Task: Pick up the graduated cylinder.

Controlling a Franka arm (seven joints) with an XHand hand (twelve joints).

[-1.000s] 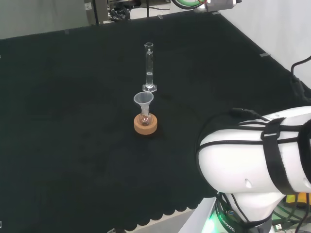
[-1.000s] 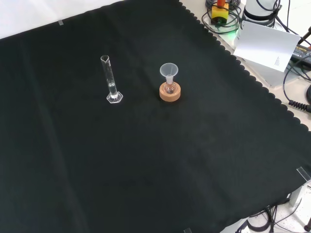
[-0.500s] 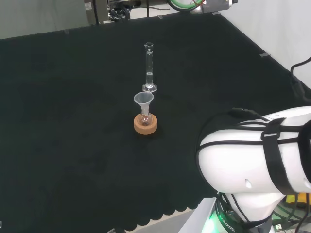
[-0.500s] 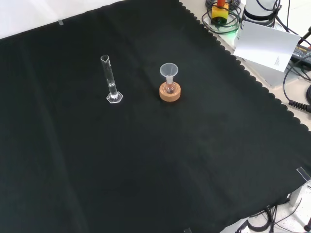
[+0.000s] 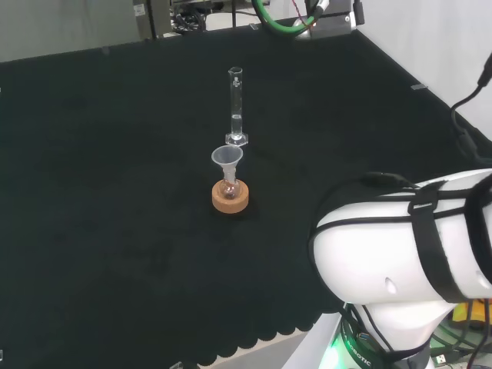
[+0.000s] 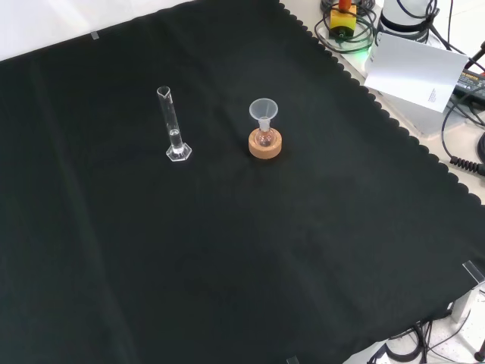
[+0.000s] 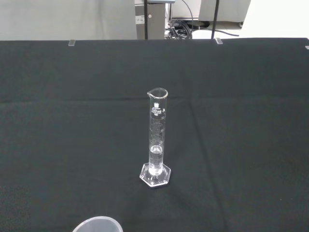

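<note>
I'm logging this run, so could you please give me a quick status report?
Hand only partly seen. Graduated cylinder upright on cloth, untouched. Funnel on flask in cork ring stands in front.

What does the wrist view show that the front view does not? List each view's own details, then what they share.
Wrist view alone: the printed scale lines up the graduated cylinder and its pouring lip at the rim, seen close.

Front view alone: the small flask on its cork ring, with the whole funnel in its neck, standing to the right of the cylinder and apart from it.

Both: the cylinder upright on its hexagonal foot on the black cloth, with nothing touching it.
</note>
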